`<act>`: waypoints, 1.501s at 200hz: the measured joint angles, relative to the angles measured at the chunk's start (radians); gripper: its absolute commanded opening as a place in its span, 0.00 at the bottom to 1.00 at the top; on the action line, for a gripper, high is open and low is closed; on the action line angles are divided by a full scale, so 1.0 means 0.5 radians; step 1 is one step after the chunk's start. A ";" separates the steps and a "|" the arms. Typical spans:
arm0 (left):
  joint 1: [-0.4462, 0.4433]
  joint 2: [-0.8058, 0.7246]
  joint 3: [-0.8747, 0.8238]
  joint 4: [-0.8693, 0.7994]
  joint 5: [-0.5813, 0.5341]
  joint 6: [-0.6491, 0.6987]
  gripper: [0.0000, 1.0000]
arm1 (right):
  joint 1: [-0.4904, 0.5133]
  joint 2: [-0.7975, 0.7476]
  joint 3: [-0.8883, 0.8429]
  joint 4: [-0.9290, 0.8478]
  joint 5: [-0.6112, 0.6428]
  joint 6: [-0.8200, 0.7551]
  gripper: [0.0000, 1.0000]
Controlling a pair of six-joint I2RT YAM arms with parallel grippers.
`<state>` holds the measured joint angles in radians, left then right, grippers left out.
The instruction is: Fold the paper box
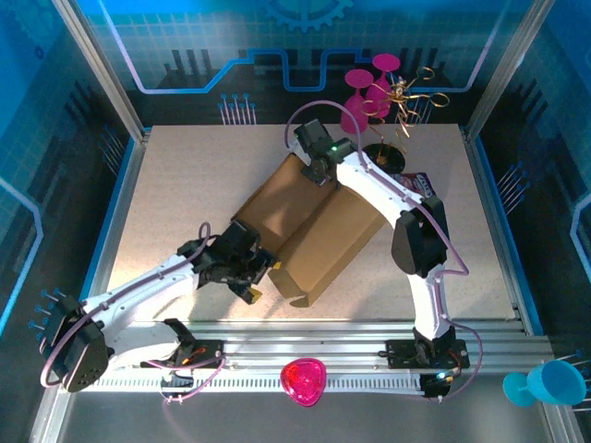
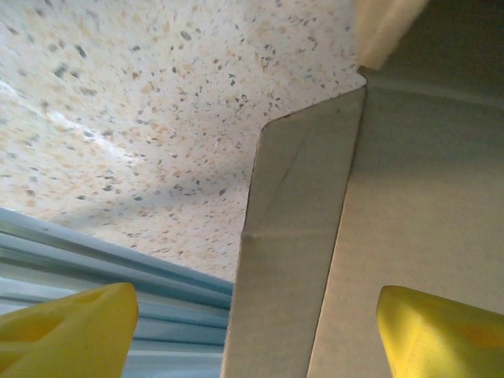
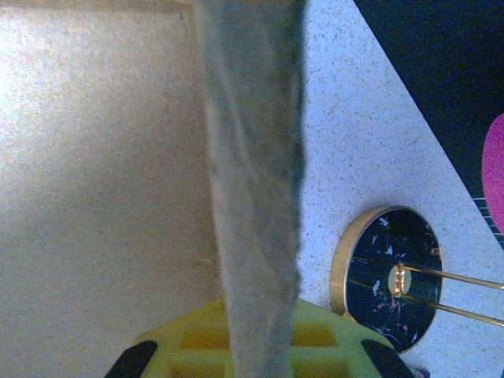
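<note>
So the right end effector is pinching the paper box by its far edge. The left end effector is spread wide, with the box's flap in the gap. The box sits on the tabletop between them.

Two white arms with black joints, lilac cables, small green lights, yellow fingertips

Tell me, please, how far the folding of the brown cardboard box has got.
Done: the plain brown cardboard mailer box is bent up along its long creases. In hand: the right gripper is shut on its far edge; the open left gripper straddles a near corner flap without gripping it. Remaining: that flap lies unfolded and the box is not closed.
</note>
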<state>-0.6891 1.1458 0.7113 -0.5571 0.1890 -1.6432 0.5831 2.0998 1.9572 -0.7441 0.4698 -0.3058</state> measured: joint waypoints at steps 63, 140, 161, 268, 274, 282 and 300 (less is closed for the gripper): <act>-0.104 0.188 -0.108 0.536 -0.005 -0.464 0.59 | -0.008 0.062 0.002 -0.024 -0.022 0.050 0.00; -0.110 0.186 -0.134 0.728 -0.131 -0.700 0.00 | -0.026 0.207 0.671 -0.441 -0.086 0.358 0.78; -0.096 0.186 -0.134 0.759 -0.182 -0.719 0.00 | -0.026 0.243 1.167 -0.716 -0.120 0.657 0.81; -0.072 0.220 -0.087 0.783 -0.244 -0.720 0.00 | -0.179 -1.429 -0.691 -0.938 -0.430 2.358 0.52; -0.070 0.224 -0.085 0.781 -0.244 -0.720 0.00 | -0.178 -1.463 -0.780 -0.912 -0.478 2.412 0.51; -0.069 0.228 -0.081 0.780 -0.244 -0.720 0.00 | -0.178 -1.487 -0.890 -0.876 -0.533 2.471 0.50; -0.067 0.238 -0.069 0.780 -0.243 -0.720 0.00 | -0.178 -1.487 -1.099 -0.789 -0.637 2.589 0.44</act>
<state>-0.7227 1.2648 0.6765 -0.1669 0.0673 -2.0033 0.4942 1.3563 1.4078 -1.1385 0.1513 0.9886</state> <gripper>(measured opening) 0.052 0.480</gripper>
